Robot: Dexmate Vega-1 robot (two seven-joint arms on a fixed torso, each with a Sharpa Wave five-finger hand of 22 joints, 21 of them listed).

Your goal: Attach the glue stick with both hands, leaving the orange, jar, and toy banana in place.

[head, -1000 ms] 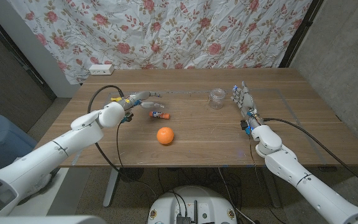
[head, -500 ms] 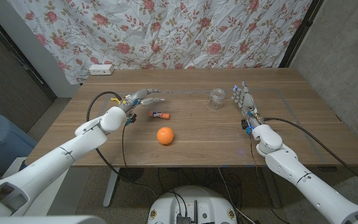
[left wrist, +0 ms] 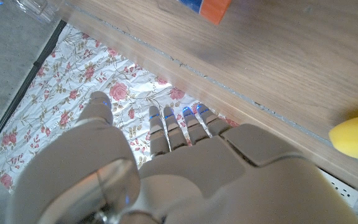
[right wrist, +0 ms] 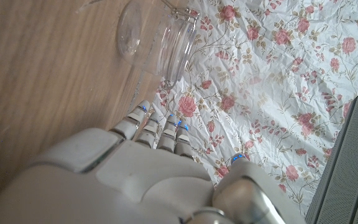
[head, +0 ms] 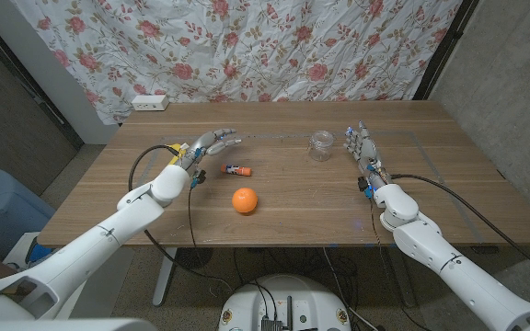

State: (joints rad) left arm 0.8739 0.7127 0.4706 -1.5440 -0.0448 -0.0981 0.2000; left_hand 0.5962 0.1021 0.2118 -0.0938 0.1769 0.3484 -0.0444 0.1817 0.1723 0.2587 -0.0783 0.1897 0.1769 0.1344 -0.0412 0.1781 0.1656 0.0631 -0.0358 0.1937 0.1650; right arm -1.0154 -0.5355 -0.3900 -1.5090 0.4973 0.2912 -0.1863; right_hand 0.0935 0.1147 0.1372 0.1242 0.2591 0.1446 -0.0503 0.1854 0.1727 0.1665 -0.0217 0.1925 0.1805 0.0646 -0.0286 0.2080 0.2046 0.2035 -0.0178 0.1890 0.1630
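Glue stick [head: 236, 169] is seen just beyond orange [head: 244, 199] | left hand [head: 212, 143] is held empty, fingers spread | right hand [head: 361, 144] likewise, beside jar [head: 320, 145]

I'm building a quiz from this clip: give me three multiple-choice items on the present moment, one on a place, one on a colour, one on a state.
1. Where does the glue stick lie?
A. inside the jar
B. on the table between the left hand and the orange
C. in the right hand

2. The orange is
A. orange
B. green
C. blue

3. The left hand is
A. gripping the jar
B. open, holding nothing
C. pinching the orange

Answers: 1 B, it lies bare on the wood; 2 A, plainly orange; 3 B, fingers spread, nothing in them.
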